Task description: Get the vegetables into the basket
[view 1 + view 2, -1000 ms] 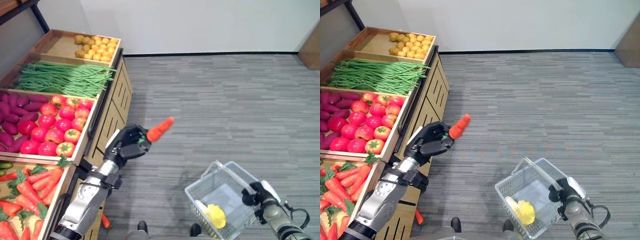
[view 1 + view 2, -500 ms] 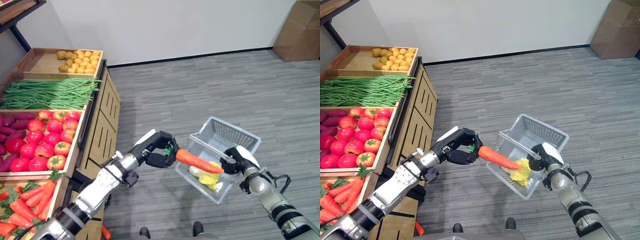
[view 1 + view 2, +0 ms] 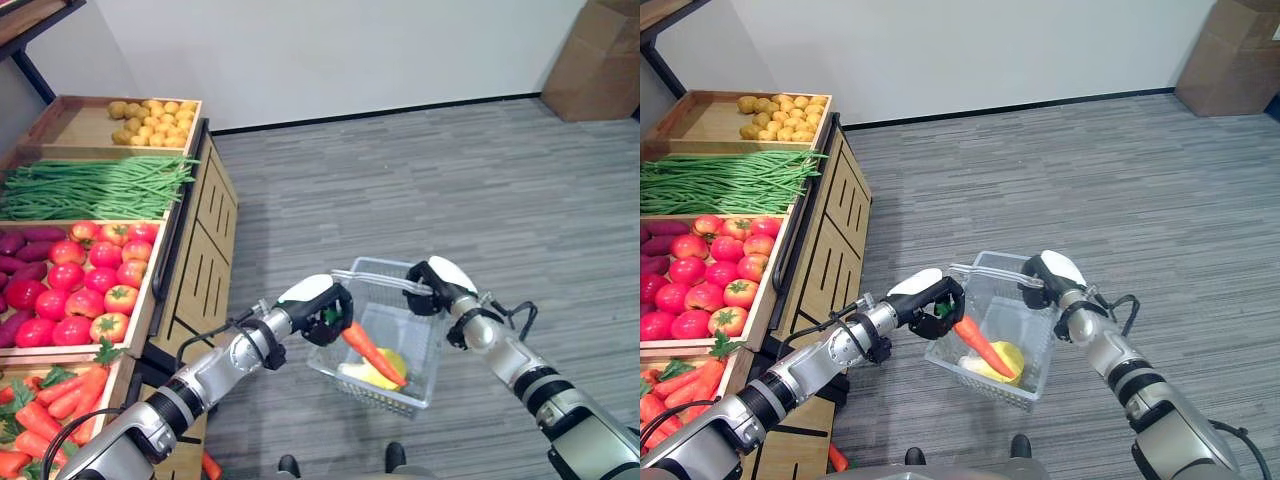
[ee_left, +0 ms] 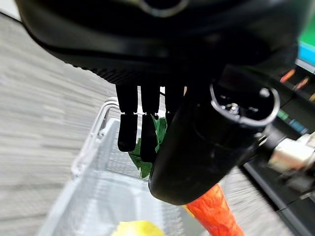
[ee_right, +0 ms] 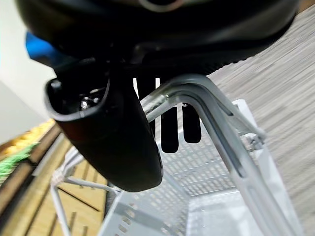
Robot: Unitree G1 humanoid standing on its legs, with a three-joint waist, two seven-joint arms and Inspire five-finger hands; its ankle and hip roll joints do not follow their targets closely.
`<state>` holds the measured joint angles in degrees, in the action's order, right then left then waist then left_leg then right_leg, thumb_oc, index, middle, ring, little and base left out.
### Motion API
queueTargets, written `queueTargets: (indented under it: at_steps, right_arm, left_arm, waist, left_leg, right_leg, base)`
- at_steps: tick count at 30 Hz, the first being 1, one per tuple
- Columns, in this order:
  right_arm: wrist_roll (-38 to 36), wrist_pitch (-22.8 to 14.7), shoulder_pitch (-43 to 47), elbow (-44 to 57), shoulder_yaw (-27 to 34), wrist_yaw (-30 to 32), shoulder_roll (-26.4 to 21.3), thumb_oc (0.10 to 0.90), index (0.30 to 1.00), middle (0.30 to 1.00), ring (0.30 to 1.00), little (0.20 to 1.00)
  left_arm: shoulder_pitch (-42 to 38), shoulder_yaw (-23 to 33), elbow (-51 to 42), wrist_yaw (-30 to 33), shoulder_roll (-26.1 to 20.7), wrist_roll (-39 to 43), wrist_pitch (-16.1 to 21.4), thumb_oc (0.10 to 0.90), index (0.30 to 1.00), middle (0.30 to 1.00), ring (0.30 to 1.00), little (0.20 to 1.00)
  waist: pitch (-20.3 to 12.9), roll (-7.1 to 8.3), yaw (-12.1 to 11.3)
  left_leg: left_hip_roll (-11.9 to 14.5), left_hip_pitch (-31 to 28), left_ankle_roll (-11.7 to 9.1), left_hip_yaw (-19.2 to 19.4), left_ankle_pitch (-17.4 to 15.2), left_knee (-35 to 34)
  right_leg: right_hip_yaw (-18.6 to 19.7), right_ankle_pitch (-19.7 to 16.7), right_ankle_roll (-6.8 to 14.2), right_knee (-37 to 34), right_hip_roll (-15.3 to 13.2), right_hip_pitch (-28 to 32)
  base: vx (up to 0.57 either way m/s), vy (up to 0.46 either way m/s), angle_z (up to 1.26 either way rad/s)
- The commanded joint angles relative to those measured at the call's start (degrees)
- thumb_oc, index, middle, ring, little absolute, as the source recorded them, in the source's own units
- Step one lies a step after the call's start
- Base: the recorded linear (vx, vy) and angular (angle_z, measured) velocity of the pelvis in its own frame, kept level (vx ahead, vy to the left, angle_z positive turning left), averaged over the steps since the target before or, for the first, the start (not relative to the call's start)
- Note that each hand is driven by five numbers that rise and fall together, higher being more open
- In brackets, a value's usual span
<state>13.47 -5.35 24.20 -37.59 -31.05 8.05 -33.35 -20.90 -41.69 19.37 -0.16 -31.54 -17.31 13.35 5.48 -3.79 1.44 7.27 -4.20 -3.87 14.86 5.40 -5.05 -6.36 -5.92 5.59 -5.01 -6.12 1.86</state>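
Note:
My left hand (image 3: 318, 305) is shut on the leafy end of an orange carrot (image 3: 368, 351), which points down into the grey plastic basket (image 3: 433, 336). The carrot's tip rests by a yellow vegetable (image 3: 386, 364) on the basket's bottom. In the left wrist view the carrot (image 4: 215, 216) and its green leaves (image 4: 147, 156) show past the curled fingers (image 4: 129, 129). My right hand (image 3: 437, 285) is shut on the basket's handle (image 5: 216, 123) and holds the basket up above the floor.
A wooden produce stand (image 3: 205, 250) runs along the left, with potatoes (image 3: 150, 117), green beans (image 3: 95, 185), tomatoes (image 3: 95, 275) and more carrots (image 3: 40, 410). A carrot (image 3: 210, 465) lies on the floor below. A cardboard box (image 3: 592, 55) stands at the far right.
My right hand has brought the basket left and closer. My left hand has lowered the carrot from level over the rim to pointing down inside the basket.

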Motion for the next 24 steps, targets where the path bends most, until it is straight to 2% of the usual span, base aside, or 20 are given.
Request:
queueTargets:
  at_steps: [1, 9, 12, 15, 18, 19, 20, 21, 24]
  right_arm:
    - [-6.01, -6.65, 9.17, 7.33, 2.15, 3.88, 2.53, 0.4, 0.3, 0.3, 0.3, 0.3]
    - [-11.1, -7.07, 4.25, 14.49, 3.02, 2.19, 6.88, 0.4, 0.3, 0.3, 0.3, 0.3]
    - [-13.17, -7.44, 2.4, 17.49, 3.03, 2.42, 9.07, 0.4, 0.3, 0.3, 0.3, 0.3]
    - [-14.19, -7.44, 1.48, 18.91, 3.05, 2.48, 9.84, 0.4, 0.3, 0.3, 0.3, 0.3]
    - [-15.7, -7.96, 0.11, 22.1, 2.3, 2.27, 10.56, 0.4, 0.3, 0.3, 0.3, 0.3]
    - [-15.84, -7.89, -0.1, 22.76, 2.06, 2.13, 10.53, 0.4, 0.3, 0.3, 0.3, 0.3]
    - [-15.84, -7.89, -0.1, 22.77, 2.06, 2.13, 10.52, 0.4, 0.3, 0.3, 0.3, 0.3]
    - [-15.53, -7.79, -0.59, 24.12, 1.81, 1.81, 10.22, 0.4, 0.3, 0.3, 0.3, 0.3]
    - [-15.47, -7.59, -1.13, 24.39, 1.93, 1.9, 9.78, 0.4, 0.3, 0.3, 0.3, 0.3]
  left_arm:
    - [-7.38, 0.12, 3.78, 7.2, 2.07, -4.7, 3.31, 0.4, 0.3, 0.3, 0.3, 0.3]
    - [-5.88, 3.48, 10.1, 11.81, 5.14, -10.43, -0.56, 0.4, 0.3, 0.3, 0.3, 0.3]
    - [-5.53, 5.26, 13.52, 14.36, 6.73, -12.84, -3.08, 0.4, 0.3, 0.3, 0.3, 0.3]
    - [-5.38, 5.97, 14.76, 15.34, 7.27, -13.69, -4.33, 0.4, 0.3, 0.3, 0.3, 0.3]
    - [-4.99, 6.99, 18.45, 17.46, 8.64, -16.52, -7.08, 0.4, 0.3, 0.3, 0.3, 0.3]
    - [-4.96, 7.16, 19.0, 18.0, 8.94, -17.33, -7.78, 0.498, 0.437, 0.437, 0.437, 0.437]
    - [-4.96, 7.16, 19.0, 18.01, 8.94, -17.34, -7.78, 0.686, 0.701, 0.701, 0.701, 0.701]
    - [-4.53, 7.86, 19.44, 18.64, 9.48, -17.88, -8.5, 0.9, 1.0, 1.0, 1.0, 1.0]
    - [-3.54, 8.31, 19.42, 18.71, 9.65, -17.71, -8.58, 0.9, 1.0, 1.0, 1.0, 1.0]
  waist:
    - [-6.52, 4.4, -0.45]
    - [-6.76, 4.83, -0.24]
    - [-6.7, 5.07, -0.09]
    - [-6.76, 5.21, -0.04]
    - [-6.74, 5.42, 0.12]
    - [-6.77, 5.43, 0.08]
    - [-6.77, 5.42, 0.08]
    - [-6.73, 5.5, 0.09]
    - [-6.78, 5.56, 0.04]
  left_leg:
    - [0.3, 1.36, -1.62, -1.4, -2.07, 0.05]
    - [0.17, 1.04, -1.45, -1.31, -2.3, 0.05]
    - [0.28, 0.93, -1.43, -1.1, -2.3, 0.05]
    - [0.36, 0.92, -1.47, -1.03, -2.28, 0.05]
    - [0.37, 0.89, -1.52, -1.0, -2.23, 0.05]
    - [0.38, 0.92, -1.53, -1.0, -2.22, 0.05]
    - [0.38, 0.92, -1.53, -1.0, -2.22, 0.05]
    - [0.43, 0.95, -1.58, -0.99, -2.19, 0.05]
    - [0.48, 0.86, -1.59, -0.98, -2.2, 0.05]
  right_leg:
    - [-2.1, 0.2, 4.95, 0.01, -4.55, -0.58]
    - [-2.12, 0.29, 4.9, 0.01, -4.75, -0.32]
    - [-1.98, 0.27, 4.88, 0.01, -4.75, -0.37]
    - [-1.92, 0.21, 4.87, 0.01, -4.77, -0.39]
    - [-2.03, 0.28, 4.84, 0.01, -4.68, -0.31]
    - [-2.08, 0.33, 4.84, 0.01, -4.67, -0.29]
    - [-2.08, 0.33, 4.84, 0.01, -4.67, -0.29]
    - [-2.12, 0.39, 4.81, 0.01, -4.69, -0.27]
    - [-2.16, 0.46, 4.75, 0.01, -4.64, -0.2]
  base:
    - [0.0, 0.0, 0.0]
    - [0.0, 0.0, 0.0]
    - [0.0, 0.0, 0.0]
    - [0.0, 0.0, 0.0]
    - [0.0, 0.0, 0.0]
    - [0.0, 0.0, 0.0]
    - [0.0, 0.0, 0.0]
    - [0.0, 0.0, 0.0]
    - [0.0, 0.0, 0.0]
